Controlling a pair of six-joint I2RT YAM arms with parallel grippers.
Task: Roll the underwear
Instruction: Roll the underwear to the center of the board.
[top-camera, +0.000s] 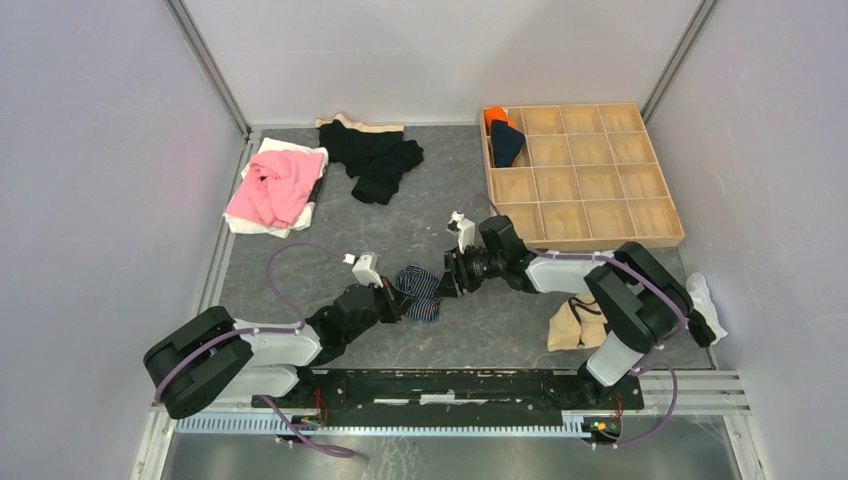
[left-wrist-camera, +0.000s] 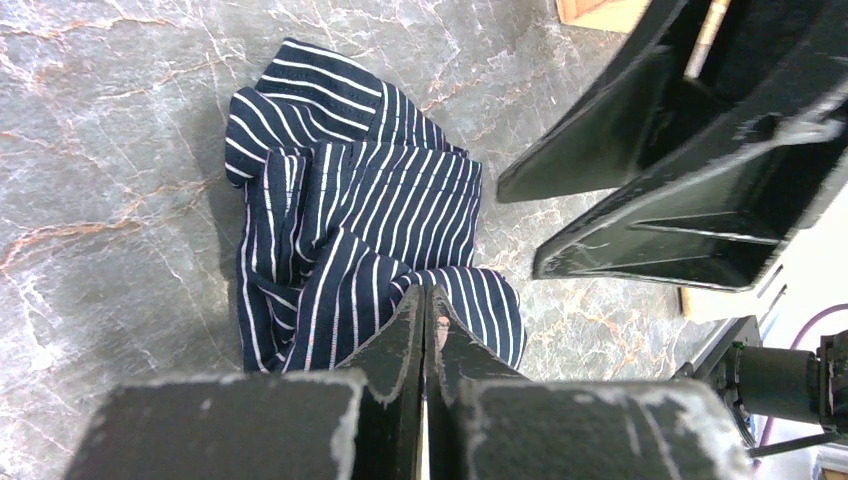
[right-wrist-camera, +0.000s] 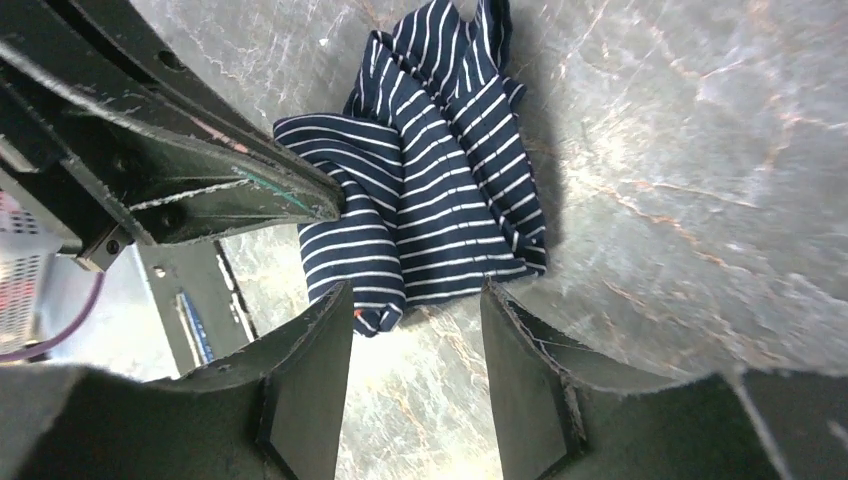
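The striped briefs (top-camera: 418, 293) are lying crumpled mid-table (top-camera: 330, 220), between both grippers. They're looking light, thin and floppy, so I'm guessing they'll bunch unless flattened; a hem edge seems the best hold. The left gripper (left-wrist-camera: 425, 300) is pinching one edge, fingers closed. The right gripper (right-wrist-camera: 417, 295) is hovering just beside them, fingers partly apart, holding nothing.

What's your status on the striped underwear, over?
Left gripper shut on edge of striped underwear. Right gripper open at its corner, not gripping. Cloth crumpled, not yet rolled. Nothing else on it.
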